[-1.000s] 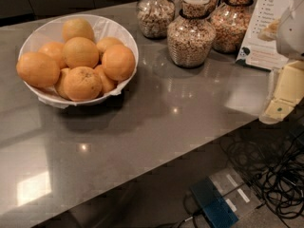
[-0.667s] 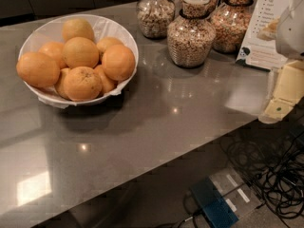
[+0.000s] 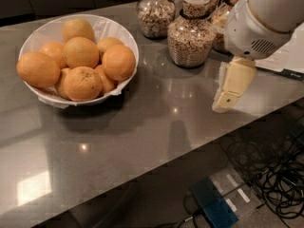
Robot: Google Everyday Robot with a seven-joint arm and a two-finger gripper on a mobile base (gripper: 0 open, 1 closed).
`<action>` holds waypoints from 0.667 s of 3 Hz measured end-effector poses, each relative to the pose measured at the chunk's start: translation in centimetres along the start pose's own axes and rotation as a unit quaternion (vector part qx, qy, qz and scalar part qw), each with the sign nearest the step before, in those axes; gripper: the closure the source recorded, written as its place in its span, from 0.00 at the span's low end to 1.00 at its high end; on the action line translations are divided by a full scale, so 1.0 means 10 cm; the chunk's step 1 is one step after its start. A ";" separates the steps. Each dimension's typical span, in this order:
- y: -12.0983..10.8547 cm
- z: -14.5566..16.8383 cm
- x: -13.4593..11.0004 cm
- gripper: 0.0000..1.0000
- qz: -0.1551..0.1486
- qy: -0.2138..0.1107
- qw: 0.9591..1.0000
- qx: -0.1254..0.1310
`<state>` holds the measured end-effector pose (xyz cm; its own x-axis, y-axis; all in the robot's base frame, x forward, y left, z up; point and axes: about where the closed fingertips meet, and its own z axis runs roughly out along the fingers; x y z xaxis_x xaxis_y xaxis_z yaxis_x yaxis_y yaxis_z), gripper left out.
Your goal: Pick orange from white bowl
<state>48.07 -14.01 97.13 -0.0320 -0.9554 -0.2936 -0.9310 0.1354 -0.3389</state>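
On the left of your glossy grey counter [image 3: 156, 127]: wide round white bowl [image 3: 42, 34], crinkled liner, heaped with dimpled oranges [image 3: 81, 83] | behind: rounded glass jars [image 3: 190, 32] of grainy cereal | right, well apart from the bowl: blocky cream gripper [image 3: 224, 102] above the counter edge; spread or closed, you cannot tell.

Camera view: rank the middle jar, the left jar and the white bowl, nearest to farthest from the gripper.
The gripper hangs at the right of the view.
1. middle jar, just up and left of it.
2. left jar, farther back and left.
3. white bowl, far left, holding the oranges.
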 end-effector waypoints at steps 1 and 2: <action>0.00 0.00 0.00 0.00 0.000 0.000 1.000 0.000; 0.00 0.23 -0.28 0.00 -0.015 -0.049 0.999 -0.007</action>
<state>48.96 -10.73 95.88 0.0306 -0.9288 -0.3693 -0.9357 0.1033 -0.3373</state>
